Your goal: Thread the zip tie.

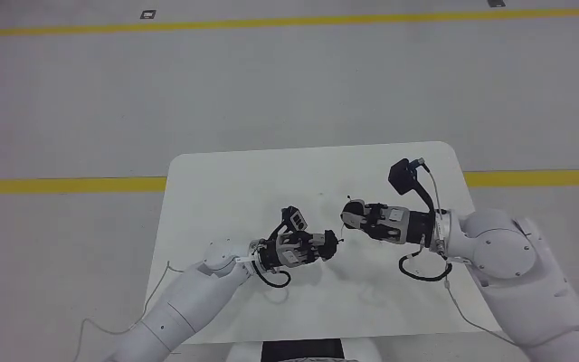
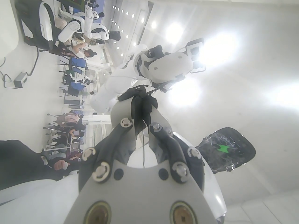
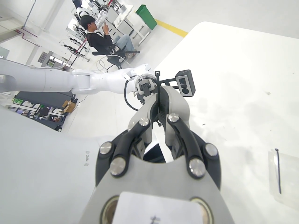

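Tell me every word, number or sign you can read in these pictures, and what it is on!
"NFC", with small wave marks beside it: on the white arm shell behind the right pincer.
Green jagged mark, no letters: on the black taped block in the left wrist view.
White label on the right wrist: its print is cut off at the edge, so it cannot be read.

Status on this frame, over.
Right gripper shut on zip tie, head poking out. Left gripper shut on thin black strand. Grippers apart, not threaded. Spare tie on table, clear of both.
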